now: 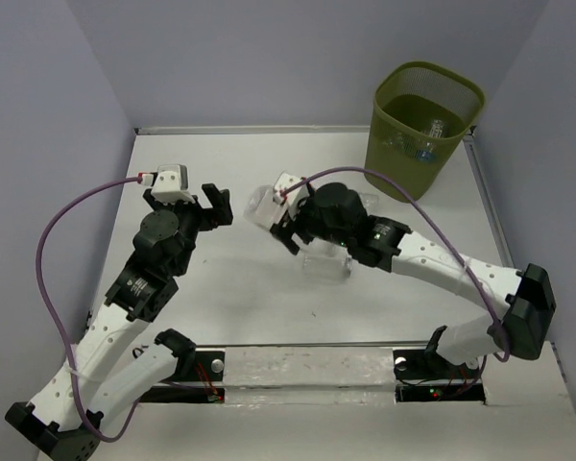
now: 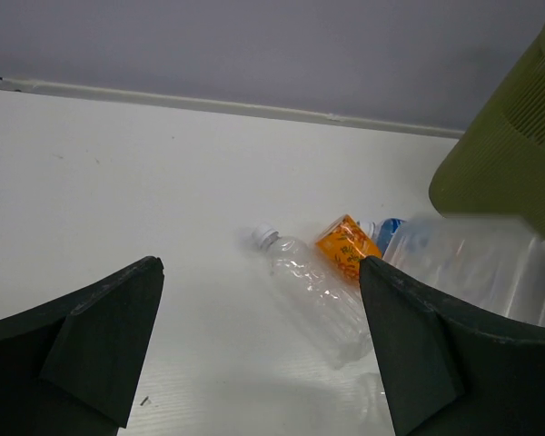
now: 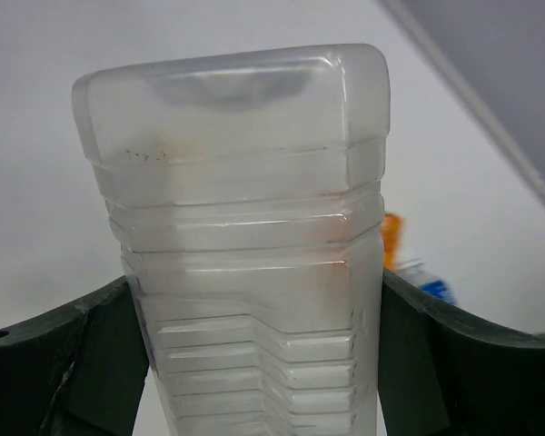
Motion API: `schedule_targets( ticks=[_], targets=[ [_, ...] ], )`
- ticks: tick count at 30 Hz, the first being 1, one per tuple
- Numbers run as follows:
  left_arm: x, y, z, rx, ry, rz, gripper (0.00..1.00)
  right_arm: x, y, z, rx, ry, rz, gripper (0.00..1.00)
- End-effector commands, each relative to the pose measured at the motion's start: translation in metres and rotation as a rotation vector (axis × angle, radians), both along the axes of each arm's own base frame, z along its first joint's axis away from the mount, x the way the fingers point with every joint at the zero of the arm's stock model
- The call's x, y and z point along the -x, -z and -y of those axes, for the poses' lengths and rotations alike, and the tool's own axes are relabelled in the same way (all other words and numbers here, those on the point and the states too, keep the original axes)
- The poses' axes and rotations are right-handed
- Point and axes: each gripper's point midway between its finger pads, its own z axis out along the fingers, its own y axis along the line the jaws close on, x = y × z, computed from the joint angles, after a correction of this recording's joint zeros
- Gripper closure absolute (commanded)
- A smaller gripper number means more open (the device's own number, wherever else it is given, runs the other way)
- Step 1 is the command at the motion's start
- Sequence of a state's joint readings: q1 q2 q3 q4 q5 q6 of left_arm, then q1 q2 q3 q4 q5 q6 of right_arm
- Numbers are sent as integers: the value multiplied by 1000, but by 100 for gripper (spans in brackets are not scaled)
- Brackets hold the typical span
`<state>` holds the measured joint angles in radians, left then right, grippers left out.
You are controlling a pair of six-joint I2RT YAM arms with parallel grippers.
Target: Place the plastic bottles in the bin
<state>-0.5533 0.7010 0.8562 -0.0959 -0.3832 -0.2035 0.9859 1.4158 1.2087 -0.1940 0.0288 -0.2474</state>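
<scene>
My right gripper point(image 1: 276, 219) is shut on the large squarish clear bottle point(image 3: 245, 227), held above the table's middle; the bottle shows white in the top view point(image 1: 261, 205). My left gripper point(image 2: 259, 268) is open and empty, just left of that bottle point(image 2: 472, 263). Ahead of it on the table lie a clear bottle with a white cap point(image 2: 313, 291), an orange bottle point(image 2: 345, 247) and a blue-labelled bottle point(image 2: 391, 227). The olive-green mesh bin point(image 1: 403, 158) stands at the far right corner with a few clear bottles point(image 1: 427, 142) inside.
A clear bottle point(image 1: 326, 261) lies under my right arm. Grey walls close the table at the back and on both sides. The bin's side point(image 2: 513, 154) rises at the right of the left wrist view.
</scene>
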Motion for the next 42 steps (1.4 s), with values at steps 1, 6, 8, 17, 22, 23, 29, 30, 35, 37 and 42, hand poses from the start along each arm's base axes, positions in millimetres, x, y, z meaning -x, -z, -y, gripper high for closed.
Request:
schedule_targets(
  ticks=[1,6,8,17,22,23,29,30,35,37,42],
  targets=[
    [-1,-5,7,14,38,20,1,-105,-194,97,-381,475,429,33],
    [0,-6,16,10,89,16,1,-180,-265,236,-477,850,647,34],
    [1,-8,15,9,89,23,1,-193,-282,262,-507,893,678,34],
    [3,-10,12,14,79,34,1,-281,-252,355,-496,1004,647,21],
    [1,-8,13,7,76,28,1,-294,-237,350,-498,981,559,0],
    [0,-6,13,5,76,24,1,-282,-251,347,-534,957,575,0],
    [-4,-1,17,-5,87,5,1,-229,-263,309,-619,837,513,8],
    [-3,-1,18,-3,91,5,1,-217,-254,276,-604,761,459,9],
    [-5,3,19,-5,89,-5,1,-140,-117,143,-414,364,23,10],
    [-4,2,19,-1,91,-5,1,-109,-66,103,-360,252,-81,6],
    [-5,4,25,-1,120,-11,1,-40,69,85,-54,217,-285,1]
  ],
)
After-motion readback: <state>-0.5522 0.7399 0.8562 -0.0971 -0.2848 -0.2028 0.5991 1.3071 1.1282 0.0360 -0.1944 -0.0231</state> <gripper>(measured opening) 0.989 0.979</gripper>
